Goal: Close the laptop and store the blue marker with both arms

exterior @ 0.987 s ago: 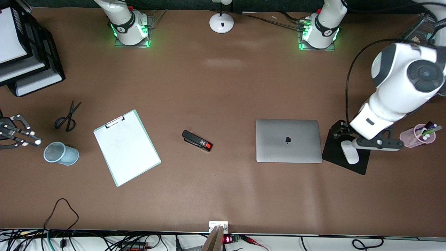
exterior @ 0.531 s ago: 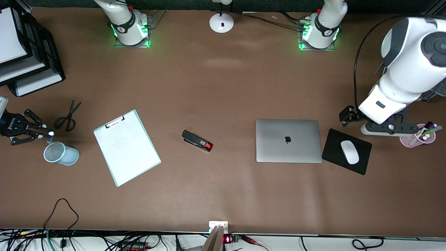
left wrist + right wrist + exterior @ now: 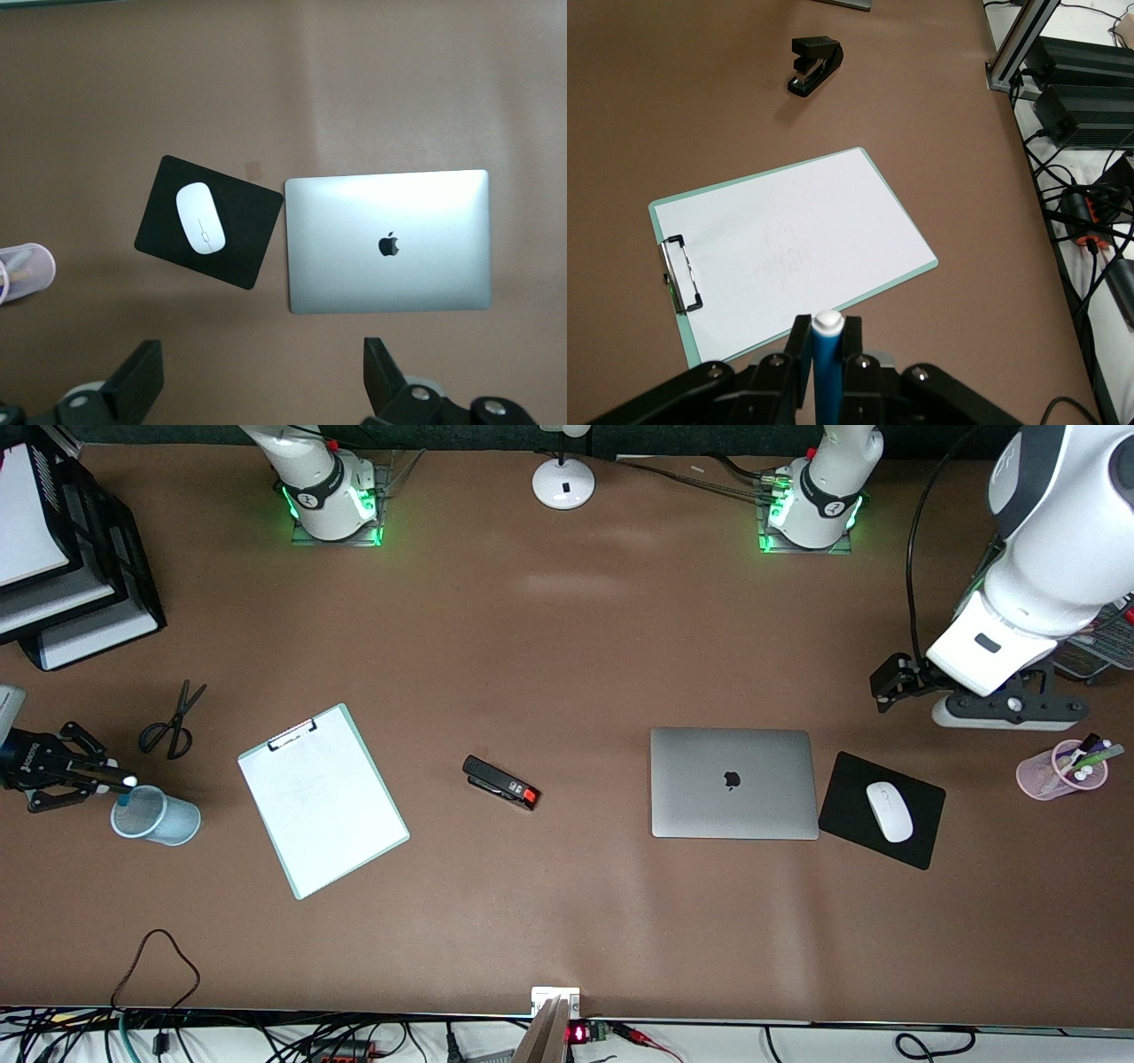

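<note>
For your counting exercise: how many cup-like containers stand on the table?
2. A blue mesh cup stands beside the clipboard at the right arm's end; a pink cup of pens stands beside the mouse pad.

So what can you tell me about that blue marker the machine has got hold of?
The blue marker is a slim bright-blue stick with a small white tip, seemingly plastic. It is tilted, tip downward, clamped between the two black fingers of the right pincer, which touch its sides. In the front view it hangs over the rim of the pale mesh cup at the right arm's end of the table, beside the clipboard. Its upper part is hidden.
</note>
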Controlling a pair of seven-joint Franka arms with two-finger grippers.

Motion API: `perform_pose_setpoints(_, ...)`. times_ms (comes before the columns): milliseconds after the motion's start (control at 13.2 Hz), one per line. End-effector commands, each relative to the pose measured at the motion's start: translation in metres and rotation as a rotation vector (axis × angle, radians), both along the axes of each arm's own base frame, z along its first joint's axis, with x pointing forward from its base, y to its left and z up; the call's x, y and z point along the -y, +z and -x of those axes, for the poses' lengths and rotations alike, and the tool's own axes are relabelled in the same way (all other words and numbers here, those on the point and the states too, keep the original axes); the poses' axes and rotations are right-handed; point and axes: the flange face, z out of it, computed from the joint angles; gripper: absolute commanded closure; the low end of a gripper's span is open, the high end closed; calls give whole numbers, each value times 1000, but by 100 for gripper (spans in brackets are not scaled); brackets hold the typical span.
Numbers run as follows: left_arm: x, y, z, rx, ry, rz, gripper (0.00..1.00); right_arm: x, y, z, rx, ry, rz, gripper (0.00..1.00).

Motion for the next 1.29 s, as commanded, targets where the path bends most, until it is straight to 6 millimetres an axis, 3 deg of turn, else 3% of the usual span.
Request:
perform_pose_setpoints(0, -6, 11, 10, -13, 3, 15, 0, 10, -5, 0, 12, 1, -78, 99)
perform_pose_setpoints(76, -5, 14, 12, -9, 8, 14, 0, 19, -4, 2, 27, -29, -107, 99)
perform_pose_setpoints(455, -5, 21, 18, -10, 12, 7, 0, 25, -3, -6, 55, -48, -152, 99)
perform_pose_setpoints(683, -10, 23, 19, -25, 15, 17, 0, 36, -27, -3, 36, -66, -164, 99)
perform_pose_setpoints(1138, -17, 36, 32, -64, 32, -1, 0, 50, -47, 1, 32, -92, -179, 99)
perform_pose_setpoints(1214, -19, 54, 31, -34, 35, 4, 0, 50, -48, 1, 37, -99, -188, 99)
